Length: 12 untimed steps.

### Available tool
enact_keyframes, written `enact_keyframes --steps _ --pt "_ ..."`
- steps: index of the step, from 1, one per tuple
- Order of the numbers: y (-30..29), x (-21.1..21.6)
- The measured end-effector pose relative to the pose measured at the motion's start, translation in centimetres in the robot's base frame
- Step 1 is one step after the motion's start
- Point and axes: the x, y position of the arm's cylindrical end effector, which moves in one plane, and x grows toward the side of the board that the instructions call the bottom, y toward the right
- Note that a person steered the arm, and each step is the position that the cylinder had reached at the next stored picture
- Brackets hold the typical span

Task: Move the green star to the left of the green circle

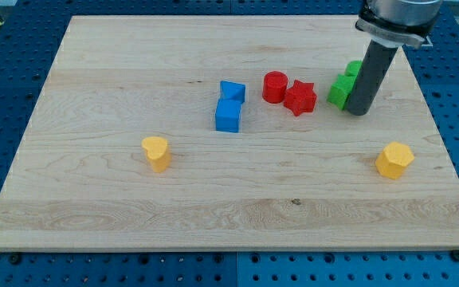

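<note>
Two green blocks sit close together at the view's upper right. The lower-left one (pixel 340 91) looks like the green star. The upper one (pixel 355 68) is partly hidden behind the rod, so its shape is unclear; it may be the green circle. My tip (pixel 358 112) rests on the board just to the right of the lower-left green block, touching or nearly touching it. The dark rod rises from there and covers the right side of both green blocks.
A red star (pixel 300 97) and a red circle (pixel 275 86) lie just left of the green blocks. Two blue blocks (pixel 228 115) (pixel 232 91) sit near the centre. A yellow heart (pixel 156 153) is at lower left, a yellow hexagon (pixel 394 159) at lower right.
</note>
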Motion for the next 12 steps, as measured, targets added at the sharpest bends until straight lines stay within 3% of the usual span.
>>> enact_keyframes --steps 2,4,6,12 --pt "0.5 -1.5" --pt "0.8 2.4" --pt "-1.7 2.1" --pt "-3.3 -4.1"
